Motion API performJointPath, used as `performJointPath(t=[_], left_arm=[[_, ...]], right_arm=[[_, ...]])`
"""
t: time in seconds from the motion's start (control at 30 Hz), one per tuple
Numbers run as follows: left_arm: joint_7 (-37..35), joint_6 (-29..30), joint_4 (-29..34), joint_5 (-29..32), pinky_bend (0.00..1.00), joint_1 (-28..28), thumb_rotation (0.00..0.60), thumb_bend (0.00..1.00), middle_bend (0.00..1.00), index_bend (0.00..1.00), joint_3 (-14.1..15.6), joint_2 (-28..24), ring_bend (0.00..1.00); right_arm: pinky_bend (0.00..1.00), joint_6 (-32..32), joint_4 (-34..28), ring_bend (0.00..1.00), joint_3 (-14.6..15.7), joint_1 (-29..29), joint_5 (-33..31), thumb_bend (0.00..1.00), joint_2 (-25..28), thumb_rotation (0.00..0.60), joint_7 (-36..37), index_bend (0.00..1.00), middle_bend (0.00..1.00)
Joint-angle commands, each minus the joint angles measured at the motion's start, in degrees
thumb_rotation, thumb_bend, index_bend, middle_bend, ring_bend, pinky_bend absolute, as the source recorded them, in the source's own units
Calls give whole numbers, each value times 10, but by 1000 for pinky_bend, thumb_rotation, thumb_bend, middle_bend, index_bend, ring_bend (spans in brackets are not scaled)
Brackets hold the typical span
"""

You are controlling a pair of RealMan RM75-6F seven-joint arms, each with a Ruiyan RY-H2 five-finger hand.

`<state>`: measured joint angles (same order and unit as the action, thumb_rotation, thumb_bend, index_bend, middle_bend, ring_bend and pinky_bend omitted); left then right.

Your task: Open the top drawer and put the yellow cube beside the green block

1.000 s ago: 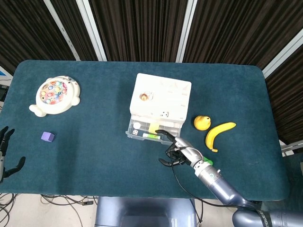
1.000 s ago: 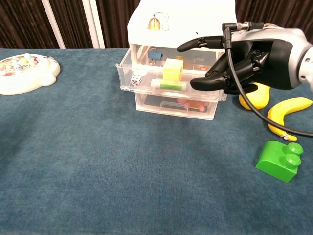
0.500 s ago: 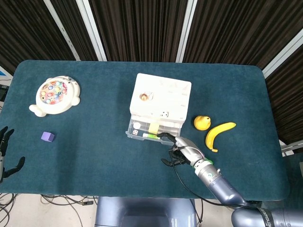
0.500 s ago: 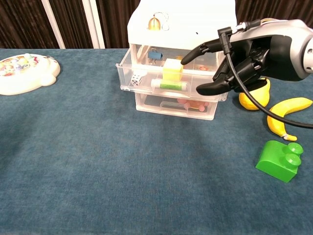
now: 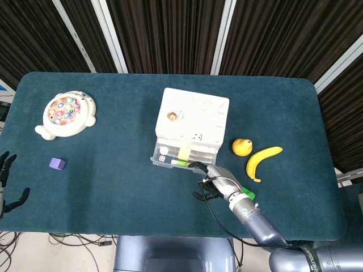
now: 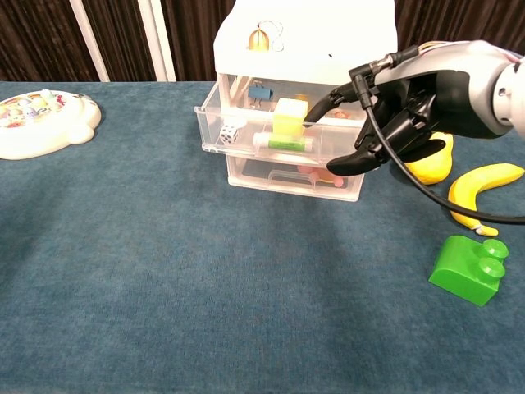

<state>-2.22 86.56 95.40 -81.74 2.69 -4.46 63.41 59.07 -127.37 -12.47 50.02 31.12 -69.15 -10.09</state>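
Now the top drawer (image 6: 283, 135) of the white drawer box (image 5: 193, 122) is pulled out, so the things inside can be reached from above. The yellow cube (image 6: 289, 117) sits in the middle of that drawer, just behind a green and white tube (image 6: 285, 143) that lies along the front wall, with a small white dice (image 6: 229, 133) to the left. The right hand (image 6: 410, 103) hovers at the right front of the drawer with its fingers partly closed; one finger is over the front edge, likely to pull the drawer further out. The tube and the front wall are in the way, so reaching in from the top looks best. The green block (image 6: 467, 271) waits on the table, near and to the right, past a banana (image 6: 480, 190) and a yellow fruit (image 5: 242, 147). Far left are a round toy (image 5: 67, 113) and a purple cube (image 5: 57, 164). The left hand (image 5: 7, 181) rests open at the left edge.
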Motion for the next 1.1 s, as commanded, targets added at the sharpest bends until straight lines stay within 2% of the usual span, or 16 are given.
performJointPath(t=[0.03,0.33,0.53,1.1], left_arm=[[0,-1,0,0,0,0,600,316,0,4,0,0,0],[1,-1,0,0,0,0,600,316,0,4,0,0,0],[3,-3,2,2,0,0,600,316,0,3,1,-1,0],[6,-4,4,5,0,0,600,315,0,4,0,-1,0]], right_arm=[[1000,9,-3,1000,1,7,-12,361,-6,600,-10,224,1000],[1000,9,-4,1000,0,19,-34,361,-8,600,-25,235,1000],[1000,-15,-3,1000,-3,27,-44,362,0,600,-22,258,1000],[1000,-53,4,1000,1,28,-36,367,25,600,-2,270,1000]])
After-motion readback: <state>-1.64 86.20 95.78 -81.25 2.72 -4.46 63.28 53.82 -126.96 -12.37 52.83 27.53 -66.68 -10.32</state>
